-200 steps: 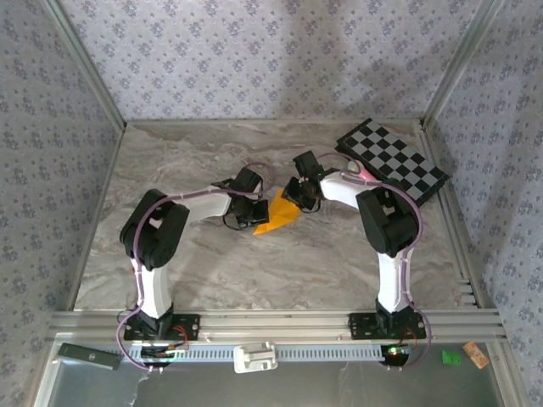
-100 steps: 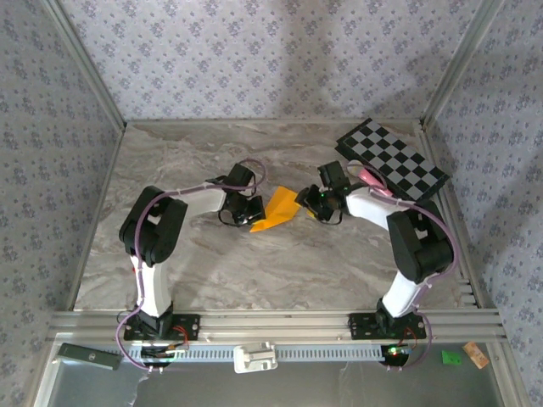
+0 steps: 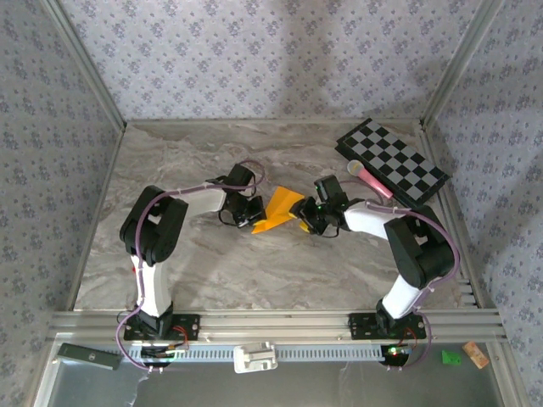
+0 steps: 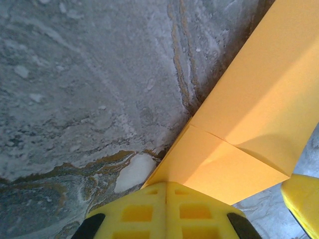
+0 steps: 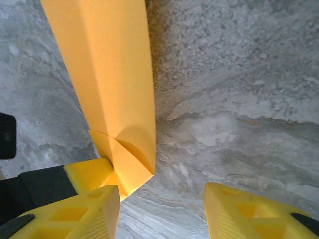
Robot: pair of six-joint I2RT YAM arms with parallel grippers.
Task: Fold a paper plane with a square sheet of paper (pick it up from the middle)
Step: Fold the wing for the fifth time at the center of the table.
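R gripper (image 5: pixel 162 211) was part-open, nothing btwn its fingers. One finger sat just beside the folded end of the paper plane (image 3: pixel 282 209); touching or not, I couldn't tell. L gripper (image 4: pixel 234 201) was shut w/ the plane's other end btwn its fingers. The paper looked pinched there. Plane lay mid-table btwn both grippers.
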